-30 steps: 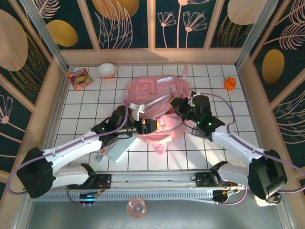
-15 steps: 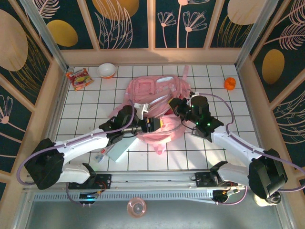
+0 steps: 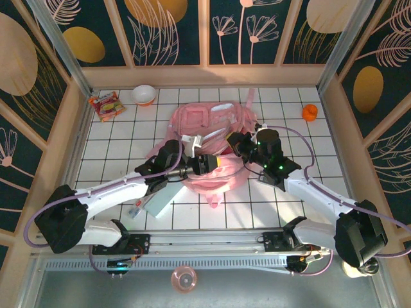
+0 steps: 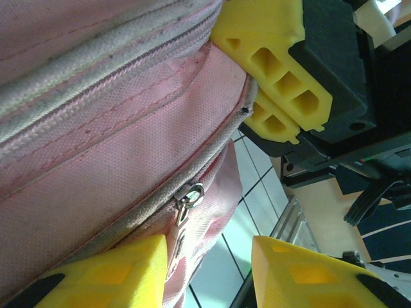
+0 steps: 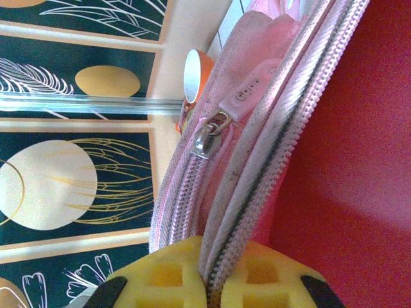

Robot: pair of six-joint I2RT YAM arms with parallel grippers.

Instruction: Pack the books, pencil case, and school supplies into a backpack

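Early stage: backpack [image 3: 205, 122] lies mid-table, w/ right gripper [image 5: 209, 273] pinched tight on its zip edge. Left gripper [image 4: 209, 256], jaws part-way apart, brackets the zip pull [image 4: 186, 196], nothing clamped. Pencil case [image 3: 159, 201] & clear packet [image 3: 135, 209] lie outside, beside left arm; packing judged not yet begun.

Tiled table [image 3: 115, 142]: backpack [image 3: 204, 119], pencil case [image 3: 159, 204], bowl [image 3: 144, 94]
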